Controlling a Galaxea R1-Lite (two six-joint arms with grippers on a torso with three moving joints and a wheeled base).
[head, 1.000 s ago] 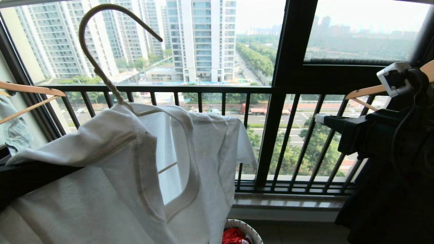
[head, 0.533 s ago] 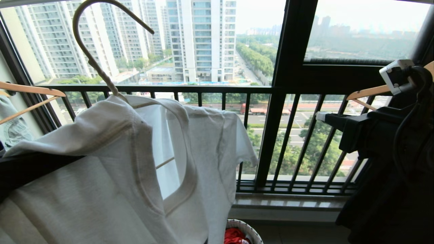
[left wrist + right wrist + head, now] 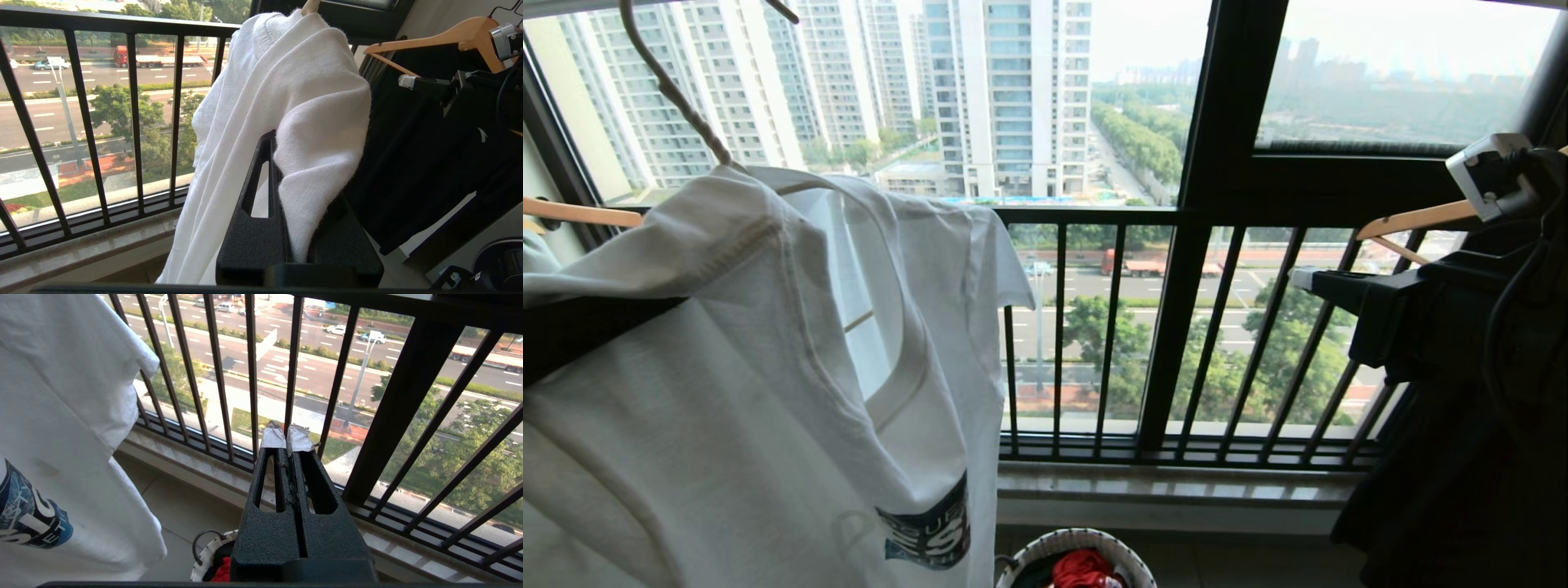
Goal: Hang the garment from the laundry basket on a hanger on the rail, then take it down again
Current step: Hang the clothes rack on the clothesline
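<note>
My left end effector (image 3: 286,196) is clamped on the white logo-print T-shirt (image 3: 768,367), which hangs lengthwise downward from the thin cream wire hanger (image 3: 674,90), hook up. My right end effector (image 3: 286,437) is closed, empty, near the black balcony railing (image 3: 1176,327); round woven laundry basket (image 3: 1086,543) below.

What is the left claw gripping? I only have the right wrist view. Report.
Observer: The left claw is shut on the white T-shirt, with a fold of its fabric pinched.
Operator: Tell me whether the shirt is on a hanger.
Observer: Yes. A cream wire hanger sits in the collar, and its hook runs past the top of the head view.
Operator: Check the robot's right side.
Observer: A black shirt hangs there on a wooden hanger.
</note>
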